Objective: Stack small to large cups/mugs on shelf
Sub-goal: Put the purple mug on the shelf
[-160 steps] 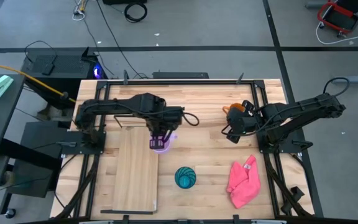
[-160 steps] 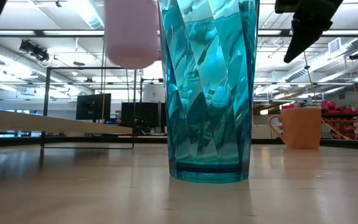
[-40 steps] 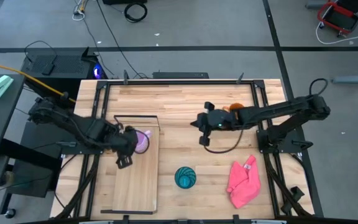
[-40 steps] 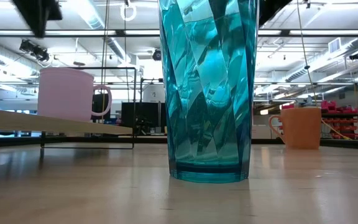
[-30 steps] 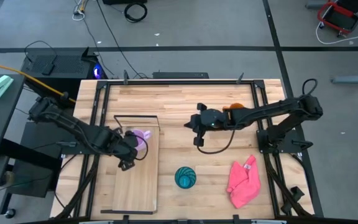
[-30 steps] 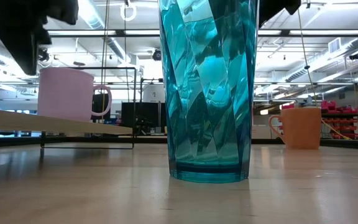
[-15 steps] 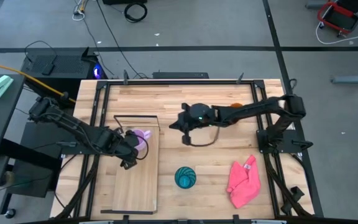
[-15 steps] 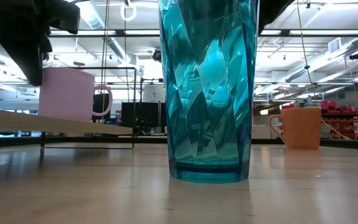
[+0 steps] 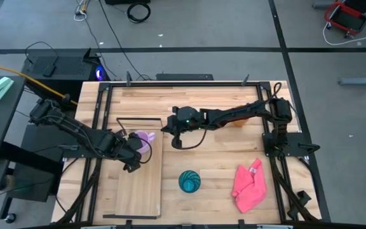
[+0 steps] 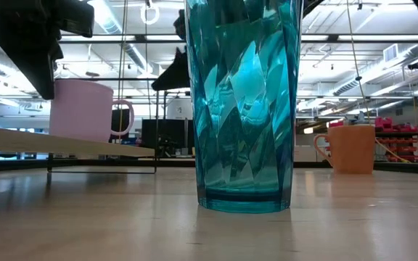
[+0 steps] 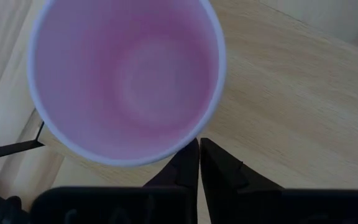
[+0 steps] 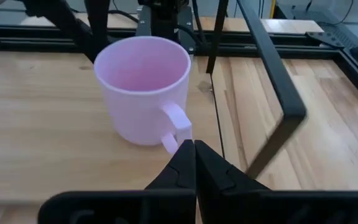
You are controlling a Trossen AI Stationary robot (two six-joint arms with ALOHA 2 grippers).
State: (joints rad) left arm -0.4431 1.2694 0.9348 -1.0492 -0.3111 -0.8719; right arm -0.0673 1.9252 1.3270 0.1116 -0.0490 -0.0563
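The lilac mug point(image 9: 145, 141) stands upright on the shelf point(image 9: 138, 184), near the black wire frame point(image 12: 272, 74) at its far end, with both arms drawn up to it. The left gripper point(image 11: 199, 163), its jaws pressed together on nothing, sits just outside the mug's rim, having closed several seconds ago. The right gripper point(image 12: 194, 163), also shut and empty, has swept across the table from the orange mug point(image 10: 347, 148) and now points its closed tips at the lilac mug's handle point(image 12: 176, 124), just ahead of them.

The first and smallest vessel appears placed, so the stack has its base. The orange mug remains on the tabletop point(image 9: 221, 149) well behind the right jaws, and the teal cup point(image 9: 190, 181) stands apart from both. The right arm's approach suggests a nudge to the handle rather than a pickup.
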